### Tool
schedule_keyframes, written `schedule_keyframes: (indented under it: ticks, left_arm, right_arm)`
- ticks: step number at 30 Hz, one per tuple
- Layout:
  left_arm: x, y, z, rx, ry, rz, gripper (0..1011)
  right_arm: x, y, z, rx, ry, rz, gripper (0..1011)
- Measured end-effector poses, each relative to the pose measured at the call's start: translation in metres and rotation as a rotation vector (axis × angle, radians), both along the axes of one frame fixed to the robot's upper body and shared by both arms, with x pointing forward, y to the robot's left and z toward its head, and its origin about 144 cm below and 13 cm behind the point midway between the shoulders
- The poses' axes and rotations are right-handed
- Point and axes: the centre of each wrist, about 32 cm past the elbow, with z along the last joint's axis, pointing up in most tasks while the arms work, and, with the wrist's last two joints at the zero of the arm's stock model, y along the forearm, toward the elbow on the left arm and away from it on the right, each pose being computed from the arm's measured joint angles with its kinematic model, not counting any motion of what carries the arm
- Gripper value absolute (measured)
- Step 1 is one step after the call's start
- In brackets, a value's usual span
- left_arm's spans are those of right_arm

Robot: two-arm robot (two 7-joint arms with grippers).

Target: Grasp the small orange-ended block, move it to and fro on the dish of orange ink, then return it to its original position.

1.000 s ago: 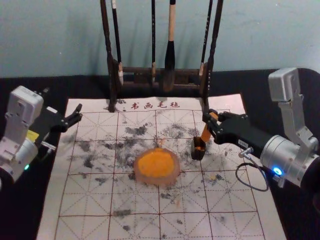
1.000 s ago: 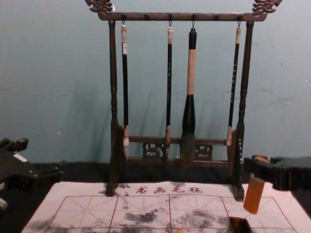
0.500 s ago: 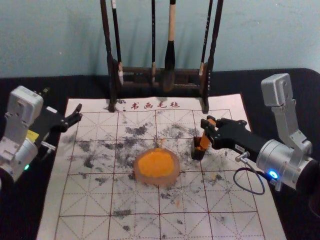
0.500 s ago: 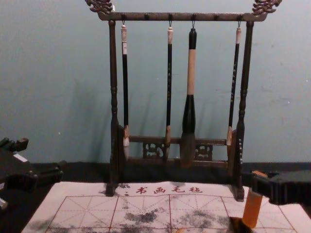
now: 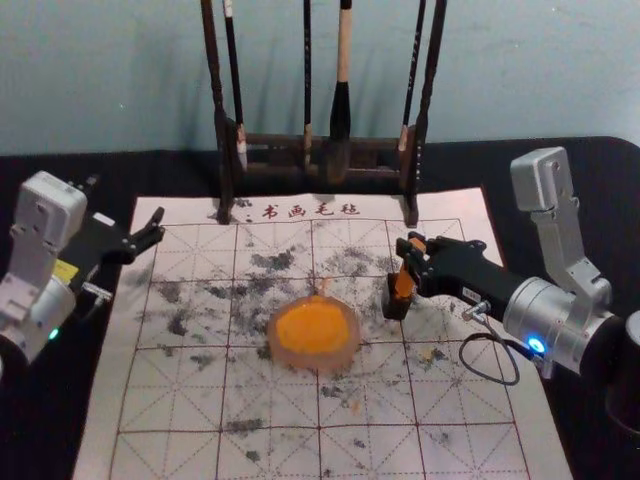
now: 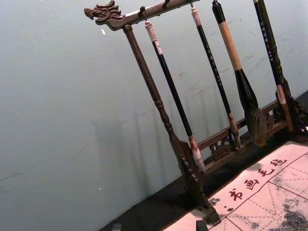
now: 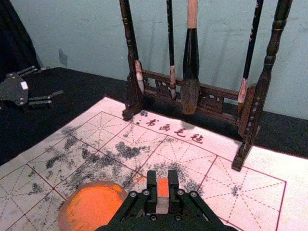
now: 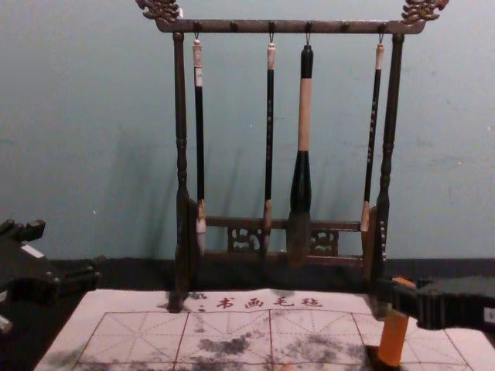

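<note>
Into dark box (image 5: pixel 396 309), right gripper (image 5: pixel 411 262) points orange block (image 5: pixel 404 284), long axis steep.

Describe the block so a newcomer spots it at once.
On the white mat before the brush rack, right of the ink dish, is a small dark box. At its mouth is the block, held by the right gripper: a slim, near-upright orange stick, whereas the orange ink is a flat round pool.

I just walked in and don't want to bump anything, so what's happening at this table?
The robot's right gripper holds the orange block nearly upright, its lower end in the small dark box to the right of the dish of orange ink. The left gripper is idle, jaws open, by the mat's left edge.
</note>
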Motion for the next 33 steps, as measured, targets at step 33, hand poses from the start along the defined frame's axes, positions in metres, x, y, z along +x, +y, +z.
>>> schedule_keyframes:
  ticks: [33]
  left_arm:
    - [0.0,0.0,0.0,0.0,0.0,0.0,1001]
  right_arm:
    - [0.0085,0.0037,-0.0069,-0.006,0.023,-0.015,130]
